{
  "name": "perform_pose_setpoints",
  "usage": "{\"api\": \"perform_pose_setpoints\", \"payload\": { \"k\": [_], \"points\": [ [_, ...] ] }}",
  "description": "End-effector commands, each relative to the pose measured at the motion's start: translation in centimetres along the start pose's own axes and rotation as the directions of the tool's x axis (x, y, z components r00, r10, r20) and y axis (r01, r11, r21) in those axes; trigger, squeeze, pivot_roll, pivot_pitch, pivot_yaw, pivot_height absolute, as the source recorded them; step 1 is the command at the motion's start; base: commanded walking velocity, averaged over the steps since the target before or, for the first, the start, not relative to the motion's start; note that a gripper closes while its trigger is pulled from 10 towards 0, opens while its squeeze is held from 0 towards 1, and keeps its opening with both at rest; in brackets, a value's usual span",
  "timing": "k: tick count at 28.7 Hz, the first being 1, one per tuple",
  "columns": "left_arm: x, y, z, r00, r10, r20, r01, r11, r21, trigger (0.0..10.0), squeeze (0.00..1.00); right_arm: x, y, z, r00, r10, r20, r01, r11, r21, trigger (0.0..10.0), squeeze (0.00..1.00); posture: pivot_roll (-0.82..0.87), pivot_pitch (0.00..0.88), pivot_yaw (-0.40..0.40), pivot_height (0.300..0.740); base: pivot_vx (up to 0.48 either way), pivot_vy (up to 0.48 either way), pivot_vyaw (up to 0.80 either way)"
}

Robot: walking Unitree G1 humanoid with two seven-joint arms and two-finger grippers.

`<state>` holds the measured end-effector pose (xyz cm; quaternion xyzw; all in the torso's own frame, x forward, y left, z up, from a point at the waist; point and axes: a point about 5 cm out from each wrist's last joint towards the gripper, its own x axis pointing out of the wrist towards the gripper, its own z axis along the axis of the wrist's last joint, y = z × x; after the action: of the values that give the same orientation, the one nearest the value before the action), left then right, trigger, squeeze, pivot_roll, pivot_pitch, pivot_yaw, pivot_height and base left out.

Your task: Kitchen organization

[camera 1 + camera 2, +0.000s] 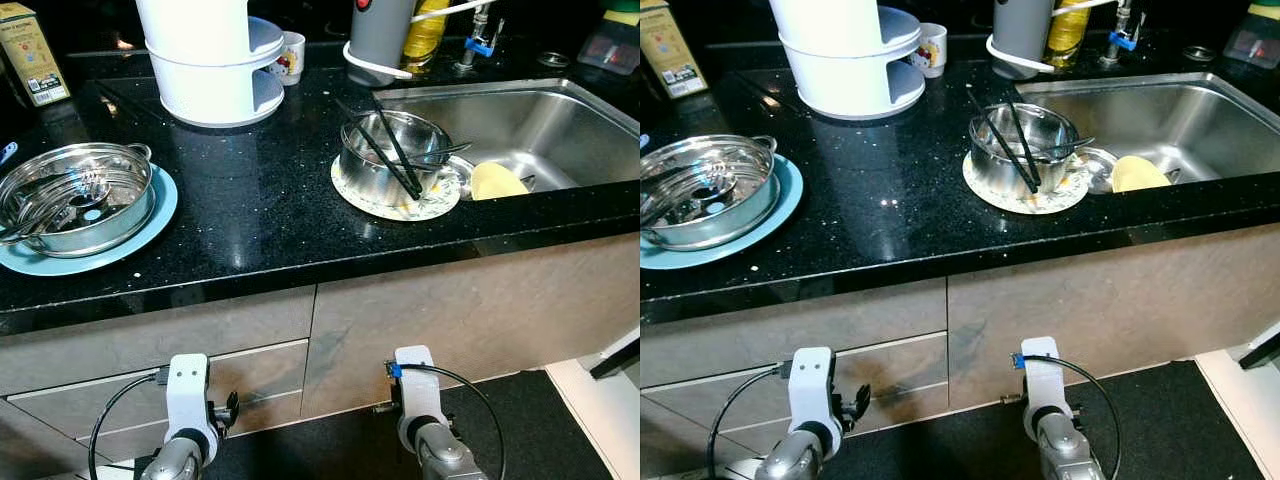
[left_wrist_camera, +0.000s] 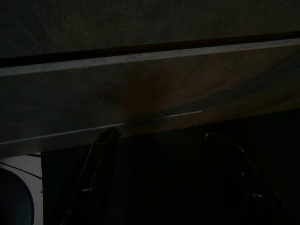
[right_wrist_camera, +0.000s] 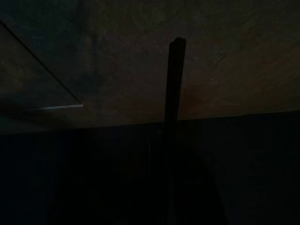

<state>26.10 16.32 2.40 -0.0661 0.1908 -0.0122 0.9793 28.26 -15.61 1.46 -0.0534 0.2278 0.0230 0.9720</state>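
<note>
Left eye view: a black speckled stone bench (image 1: 260, 210) runs across, with a stainless steel sink (image 1: 520, 125) set into its right end. Near the bench's left edge a round steel pot with side handles (image 1: 75, 195) sits on a light blue round plate (image 1: 160, 205). At the front edge of the bench, just beside the sink's left rim, a small steel bowl (image 1: 385, 155) stands on a pale patterned round plate (image 1: 440, 205); a pair of black chopsticks (image 1: 395, 150) leans in the bowl, tips down toward the front. A yellow rounded object (image 1: 497, 180) lies in the sink's front left corner. At the back edge stand a white two-tier plastic container (image 1: 215, 60), a white printed mug (image 1: 291, 55), a grey cylindrical jug (image 1: 378, 35) and a yellow bottle (image 1: 425, 32). A yellow carton (image 1: 30, 55) stands at the back left corner. Below the bench are grey cabinet fronts (image 1: 450, 310), and both silver arms hang low before them.

Left wrist view: very dark. The left gripper (image 2: 161, 140) points at the cabinet front, its two black fingers (image 2: 101, 154) spread apart, holding nothing.

Right wrist view: darker yet. The right gripper (image 3: 174, 75) appears as one narrow black bar against the cabinet, its fingers pressed together with nothing between.
</note>
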Motion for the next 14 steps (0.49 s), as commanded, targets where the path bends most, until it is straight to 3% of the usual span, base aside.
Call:
{"api": "perform_pose_setpoints", "payload": {
  "k": [1, 10, 14],
  "points": [
    [-0.3, 0.0, -0.7, 0.999, 0.0, -0.032, -0.001, 1.0, -0.021, 10.0, 0.0, -0.2, -0.3, -1.0, 0.999, -0.011, -0.035, 0.012, 1.0, 0.027, 10.0, 0.0, -0.09, 0.239, -0.029, 0.74, 0.0, 0.0, 0.0],
    [-0.1, 0.7, 0.1, 1.0, 0.023, -0.016, -0.025, 0.996, -0.085, 10.0, 0.0, -0.2, -0.1, -0.6, 1.0, -0.015, -0.02, 0.015, 1.0, 0.007, 10.0, 0.0, -0.11, 0.243, -0.02, 0.74, 0.0, 0.0, 0.0],
    [-0.2, 0.7, -0.9, 0.996, 0.038, -0.082, -0.031, 0.996, 0.079, 10.0, 0.0, -0.3, -0.3, -0.7, 1.0, -0.016, -0.022, 0.017, 1.0, 0.014, 10.0, 0.0, -0.1, 0.245, -0.02, 0.74, 0.0, 0.0, 0.0]
  ]
}}
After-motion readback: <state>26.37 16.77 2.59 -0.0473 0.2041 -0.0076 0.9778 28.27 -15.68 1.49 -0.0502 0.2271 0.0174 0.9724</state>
